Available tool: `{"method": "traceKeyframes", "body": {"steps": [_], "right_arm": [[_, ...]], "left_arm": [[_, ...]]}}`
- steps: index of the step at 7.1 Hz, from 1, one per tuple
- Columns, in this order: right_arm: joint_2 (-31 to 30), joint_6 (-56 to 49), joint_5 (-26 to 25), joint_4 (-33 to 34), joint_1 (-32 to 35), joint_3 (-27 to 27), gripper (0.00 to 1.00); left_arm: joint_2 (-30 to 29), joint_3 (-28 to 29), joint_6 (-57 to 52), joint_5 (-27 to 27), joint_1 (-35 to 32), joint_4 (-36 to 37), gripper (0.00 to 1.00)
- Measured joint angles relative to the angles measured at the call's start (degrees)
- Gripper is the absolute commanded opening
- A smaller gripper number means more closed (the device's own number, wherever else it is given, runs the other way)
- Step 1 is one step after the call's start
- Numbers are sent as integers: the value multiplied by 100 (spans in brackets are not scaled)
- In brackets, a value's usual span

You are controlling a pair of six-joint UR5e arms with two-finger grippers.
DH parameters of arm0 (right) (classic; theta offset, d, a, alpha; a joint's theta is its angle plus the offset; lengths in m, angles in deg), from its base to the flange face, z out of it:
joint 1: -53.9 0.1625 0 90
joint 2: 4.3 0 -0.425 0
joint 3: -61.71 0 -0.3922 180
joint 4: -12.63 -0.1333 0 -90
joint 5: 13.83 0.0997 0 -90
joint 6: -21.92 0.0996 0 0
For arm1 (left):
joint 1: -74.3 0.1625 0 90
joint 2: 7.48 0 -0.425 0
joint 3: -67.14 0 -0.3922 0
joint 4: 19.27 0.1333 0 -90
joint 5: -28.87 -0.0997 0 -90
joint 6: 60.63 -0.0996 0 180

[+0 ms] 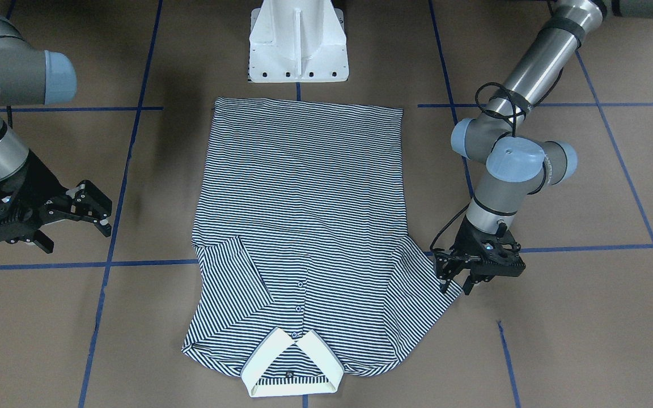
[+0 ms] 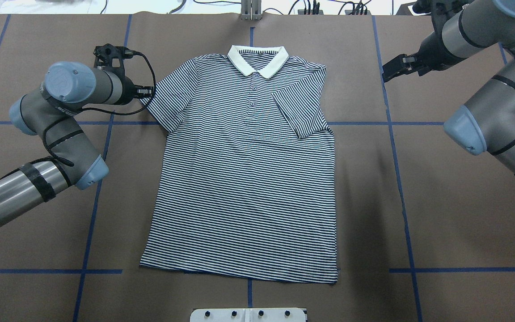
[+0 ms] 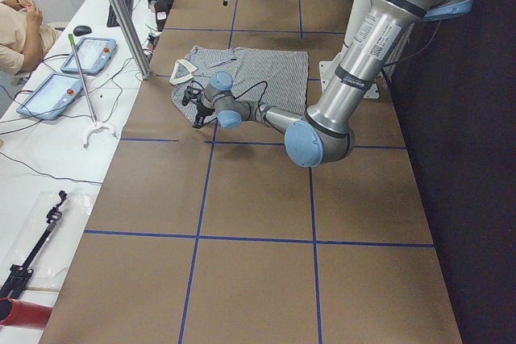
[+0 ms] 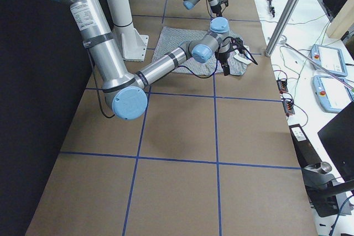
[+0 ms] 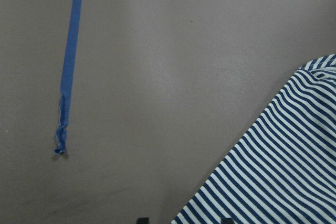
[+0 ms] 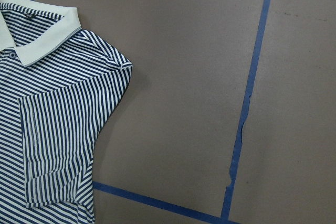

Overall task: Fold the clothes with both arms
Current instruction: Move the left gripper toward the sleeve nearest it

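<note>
- The polo shirt [image 2: 244,179] lies face up and flat in the middle of the worktop [image 2: 418,201]. Its hem is toward the robot's edge and its cream collar [image 2: 257,62] toward the far edge, so each arm can reach its own side.
- The sleeve on the robot's right [image 2: 300,112] is already turned in over the chest. The left sleeve [image 2: 168,96] lies out flat, so I'd judge that fold comes next.
- The left gripper [image 1: 454,286] points down at the left sleeve's outer hem, fingers apart and holding nothing (its wrist camera shows the striped edge running between the two tips). It looks placed to pinch the cloth.
- The right gripper [image 1: 80,226] hangs over bare worktop off the shirt's right side, toward the far edge. Its fingers are spread and empty, probably to keep it clear of the fold.
- The hem is thin, so a shallow pinch could slip.
</note>
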Motion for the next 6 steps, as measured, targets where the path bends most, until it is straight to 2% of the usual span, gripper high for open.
{"method": "traceKeyframes", "body": {"steps": [3,4,5,6], "right_arm": [[-8,0,0,0,0,5,100],[-8,0,0,0,0,7,100],[-5,0,0,0,0,8,100],[-3,0,0,0,0,8,100]], "left_arm": [[29,18,-8,1,8,-7,55],[28,28,-8,-1,7,-7,40],[23,42,-5,0,8,-7,0],[20,60,3,4,9,-12,0]]}}
